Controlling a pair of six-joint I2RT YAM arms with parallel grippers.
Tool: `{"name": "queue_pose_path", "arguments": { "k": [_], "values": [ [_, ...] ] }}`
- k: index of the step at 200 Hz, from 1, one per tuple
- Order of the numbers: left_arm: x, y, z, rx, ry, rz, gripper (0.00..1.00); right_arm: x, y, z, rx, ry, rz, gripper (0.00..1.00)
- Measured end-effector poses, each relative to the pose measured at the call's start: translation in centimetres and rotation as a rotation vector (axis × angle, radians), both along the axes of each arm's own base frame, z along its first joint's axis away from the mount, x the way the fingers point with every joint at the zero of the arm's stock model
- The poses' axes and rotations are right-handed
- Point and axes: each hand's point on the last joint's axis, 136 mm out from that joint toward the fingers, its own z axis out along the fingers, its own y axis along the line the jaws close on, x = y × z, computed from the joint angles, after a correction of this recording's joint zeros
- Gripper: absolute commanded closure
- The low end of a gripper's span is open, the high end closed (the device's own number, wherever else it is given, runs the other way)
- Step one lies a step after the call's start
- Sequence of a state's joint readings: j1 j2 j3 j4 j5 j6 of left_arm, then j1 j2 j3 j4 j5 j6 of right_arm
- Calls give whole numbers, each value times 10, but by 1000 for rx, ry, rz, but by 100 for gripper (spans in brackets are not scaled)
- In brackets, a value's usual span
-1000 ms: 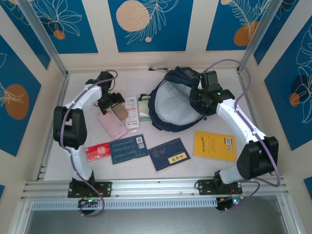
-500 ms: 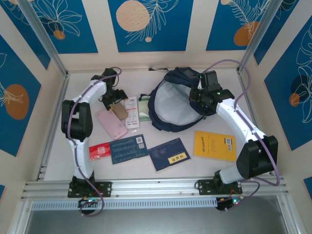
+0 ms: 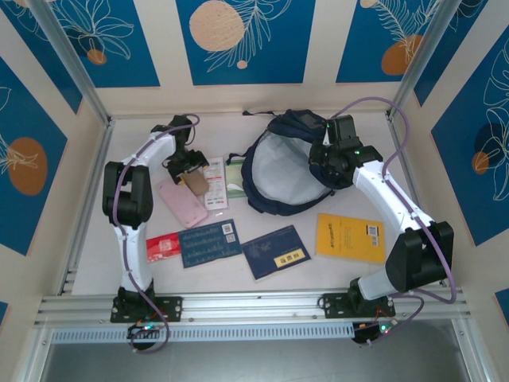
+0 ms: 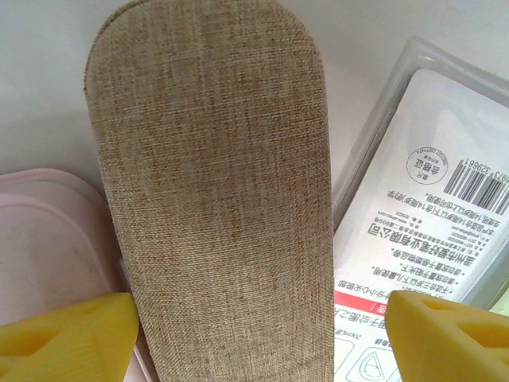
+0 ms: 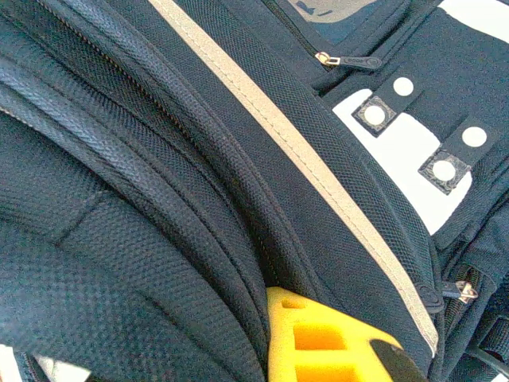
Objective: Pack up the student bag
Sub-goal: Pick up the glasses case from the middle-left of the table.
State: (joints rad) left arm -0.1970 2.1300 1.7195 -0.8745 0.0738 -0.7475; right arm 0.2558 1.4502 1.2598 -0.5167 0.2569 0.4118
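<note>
The student bag (image 3: pixel 280 177), navy with pale stripes, lies open at the back middle of the table with its light lining showing. My right gripper (image 3: pixel 326 163) is shut on the bag's right rim; one yellow finger (image 5: pixel 318 338) sits tucked into the dark fabric fold (image 5: pixel 159 199). My left gripper (image 3: pixel 188 169) is open, low over a tan woven case (image 3: pixel 196 185). In the left wrist view the tan case (image 4: pixel 215 183) lies between the yellow fingertips (image 4: pixel 67 338). The left tip is at its edge and the right one stands apart from it.
A pink case (image 3: pixel 183 205) lies left of the tan case, a white packet (image 3: pixel 215 181) and a green item (image 3: pixel 236 177) to its right. Nearer me lie a red booklet (image 3: pixel 159 245), a blue booklet (image 3: pixel 208 243), a navy book (image 3: pixel 274 252) and a yellow book (image 3: pixel 350 237).
My left arm has swung its elbow toward the back and brought the gripper a little right over the tan case. The right arm and the bag have not moved.
</note>
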Motion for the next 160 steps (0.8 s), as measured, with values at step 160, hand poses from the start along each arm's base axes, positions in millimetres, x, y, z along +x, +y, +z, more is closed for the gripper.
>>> {"name": "queue_pose_path", "arguments": {
  "k": [160],
  "values": [
    [12, -19, -27, 20, 32, -73, 56, 0, 0, 0, 2, 2, 2, 100]
  ]
}}
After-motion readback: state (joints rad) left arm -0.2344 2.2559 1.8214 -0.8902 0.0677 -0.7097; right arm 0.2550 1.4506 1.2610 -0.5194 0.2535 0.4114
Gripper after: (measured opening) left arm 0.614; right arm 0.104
